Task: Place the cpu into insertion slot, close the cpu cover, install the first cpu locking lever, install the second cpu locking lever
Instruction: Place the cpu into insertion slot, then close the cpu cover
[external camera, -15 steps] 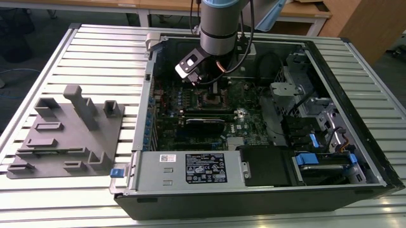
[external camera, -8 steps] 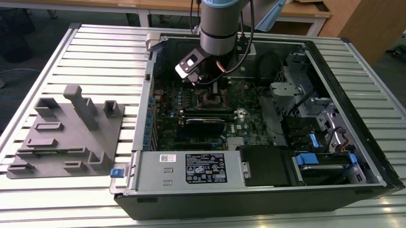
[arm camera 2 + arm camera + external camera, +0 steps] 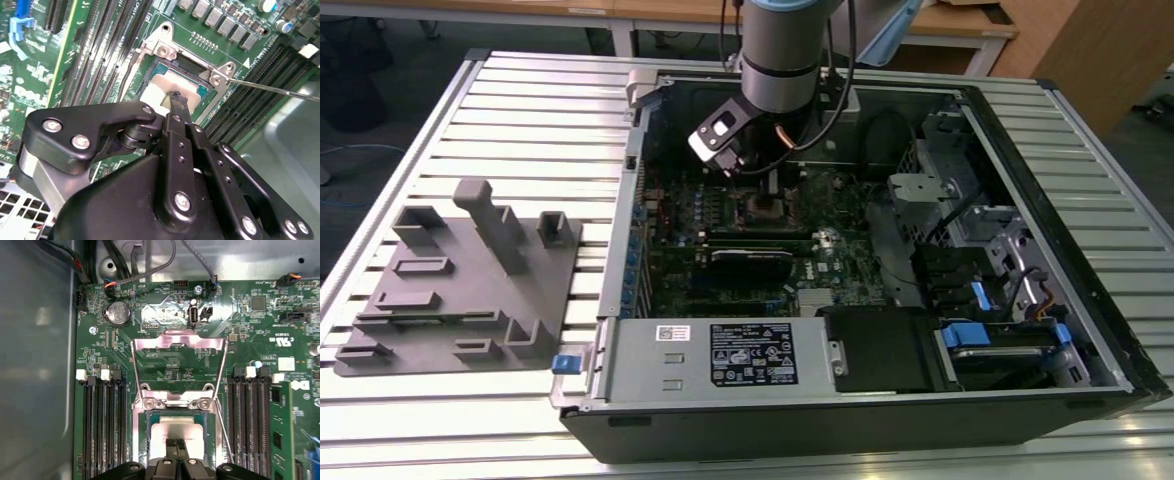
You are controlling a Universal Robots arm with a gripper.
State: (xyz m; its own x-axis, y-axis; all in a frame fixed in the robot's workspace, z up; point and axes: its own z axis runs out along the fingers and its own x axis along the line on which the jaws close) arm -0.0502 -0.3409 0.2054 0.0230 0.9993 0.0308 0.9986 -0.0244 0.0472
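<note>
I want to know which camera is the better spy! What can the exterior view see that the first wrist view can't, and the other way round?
Exterior view's own: the whole computer case on the slatted table, the grey block at the exterior view's left, and the robot arm reaching in.

First wrist view's own: the round coin battery, the cpu cover standing open, and a close look at the cpu.

Both: the green board, the insertion slot, and the gripper, fingers shut, right at it.

even, bright light; soft glare on cpu cover [image 3: 177,339].
</note>
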